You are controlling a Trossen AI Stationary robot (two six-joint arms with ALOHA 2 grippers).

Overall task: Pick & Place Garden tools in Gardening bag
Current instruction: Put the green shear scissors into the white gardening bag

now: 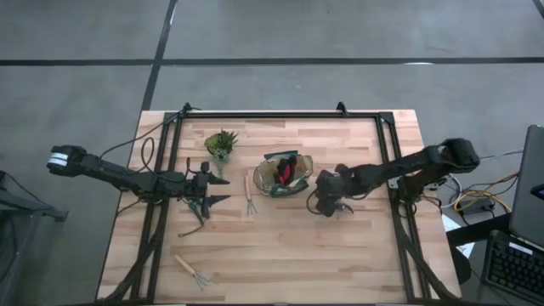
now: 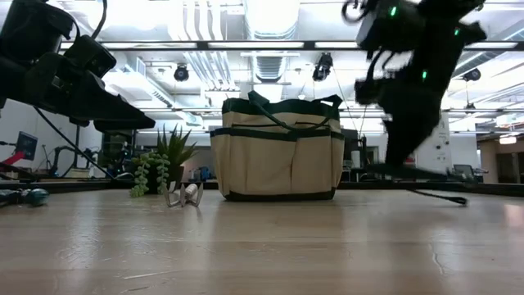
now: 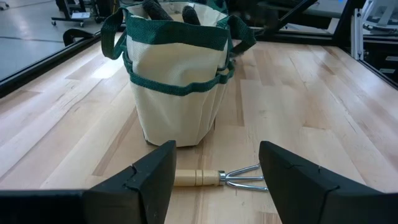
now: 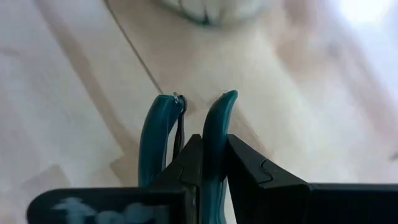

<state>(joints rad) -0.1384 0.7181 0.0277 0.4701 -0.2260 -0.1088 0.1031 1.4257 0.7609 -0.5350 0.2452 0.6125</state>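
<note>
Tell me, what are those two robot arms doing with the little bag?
They are packing garden tools into the gardening bag in the middle of the table. The right tool is shut on the teal-handled pruning shears, close beside the bag. The left tool is open, just short of a wooden-handled fork lying by the bag. A red-and-black glove is already inside. Another fork waits near the table's front edge, and a small green plant stands nearby.

Open left pincer (image 3: 214, 180) frames a fork (image 3: 217, 178) before the bag (image 3: 177, 81).
</note>
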